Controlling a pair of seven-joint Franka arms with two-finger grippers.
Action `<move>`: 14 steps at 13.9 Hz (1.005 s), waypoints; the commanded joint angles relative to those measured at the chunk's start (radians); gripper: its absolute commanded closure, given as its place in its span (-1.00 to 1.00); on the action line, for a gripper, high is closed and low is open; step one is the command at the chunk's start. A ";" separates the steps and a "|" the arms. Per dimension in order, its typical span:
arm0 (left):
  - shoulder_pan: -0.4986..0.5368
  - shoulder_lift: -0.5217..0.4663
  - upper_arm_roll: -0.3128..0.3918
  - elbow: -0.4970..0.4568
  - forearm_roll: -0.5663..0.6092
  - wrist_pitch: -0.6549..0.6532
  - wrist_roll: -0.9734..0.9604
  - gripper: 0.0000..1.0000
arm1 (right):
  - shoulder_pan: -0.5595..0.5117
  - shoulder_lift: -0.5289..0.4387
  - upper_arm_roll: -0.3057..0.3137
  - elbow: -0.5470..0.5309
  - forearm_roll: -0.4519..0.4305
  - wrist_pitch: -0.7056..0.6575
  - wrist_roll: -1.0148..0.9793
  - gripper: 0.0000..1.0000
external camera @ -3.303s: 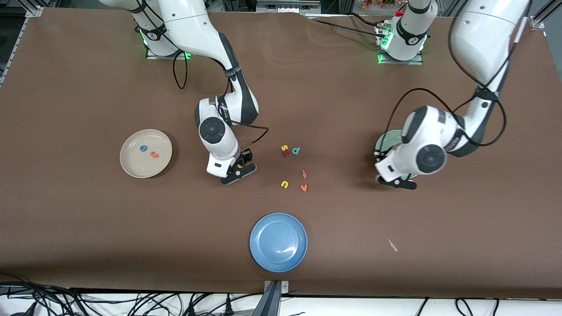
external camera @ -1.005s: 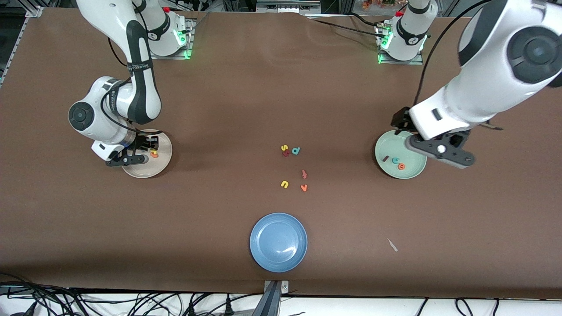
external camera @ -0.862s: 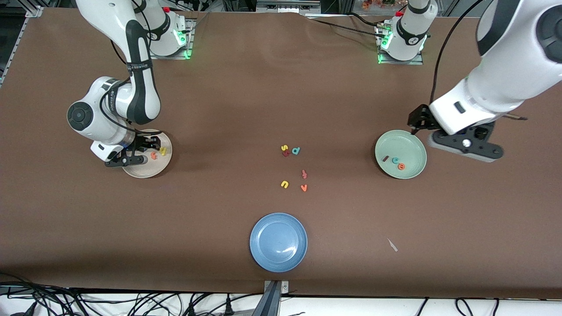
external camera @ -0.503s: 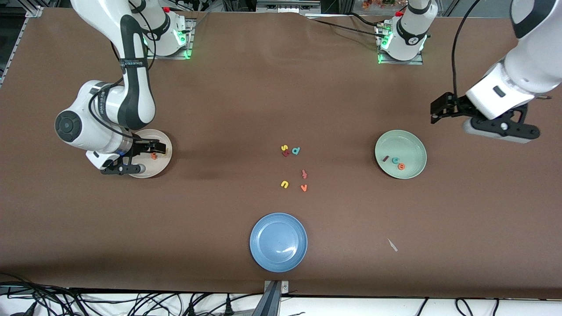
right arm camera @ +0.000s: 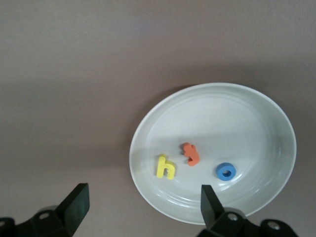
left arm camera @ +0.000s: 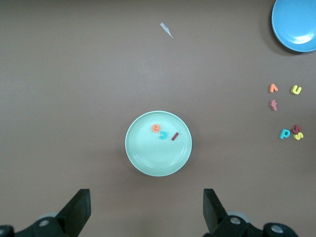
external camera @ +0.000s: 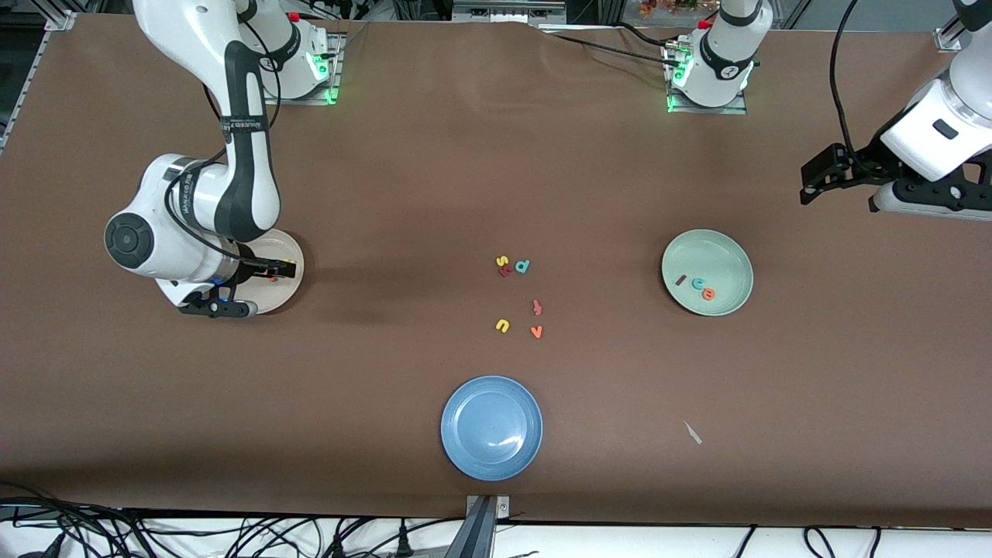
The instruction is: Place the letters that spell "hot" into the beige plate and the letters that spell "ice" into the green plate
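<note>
The beige plate [external camera: 285,284] lies toward the right arm's end of the table, partly under the right arm. In the right wrist view the beige plate [right arm camera: 276,118] holds the yellow h [right arm camera: 166,167], the orange t [right arm camera: 190,153] and the blue o [right arm camera: 226,171]. My right gripper [external camera: 248,288] [right arm camera: 143,202] hangs over the plate's rim, open and empty. The green plate [external camera: 709,252] [left arm camera: 148,153] holds the dark red i [external camera: 680,280], the teal c [external camera: 697,284] and the orange e [external camera: 707,293]. My left gripper [external camera: 860,194] [left arm camera: 145,207] is open and empty, up over bare table beside the green plate.
Loose letters lie mid-table: a yellow s [external camera: 502,261], a teal d [external camera: 523,266], a reddish hooked letter [external camera: 536,307], a yellow u [external camera: 502,325] and an orange v [external camera: 535,332]. A blue plate [external camera: 491,427] sits nearest the front camera. A pale scrap [external camera: 692,432] lies nearby.
My right gripper opened over the beige plate and the yellow h dropped in beside the t and o. My left arm rose and drew away from the green plate toward its end of the table.
</note>
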 commanded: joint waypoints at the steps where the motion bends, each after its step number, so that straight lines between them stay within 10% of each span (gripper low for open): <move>1: -0.007 -0.016 0.005 -0.010 -0.018 -0.029 0.008 -1.00 | -0.438 -0.176 0.453 0.015 -0.326 -0.016 0.168 -1.00; 3: -0.010 -0.015 0.003 -0.006 -0.018 -0.027 0.005 -1.00 | -0.656 -0.235 0.731 0.016 -0.536 -0.024 0.309 -1.00; 14: -0.012 -0.011 0.000 0.010 -0.018 -0.033 0.005 -1.00 | -0.742 -0.597 0.749 0.183 -0.543 -0.606 0.169 -1.00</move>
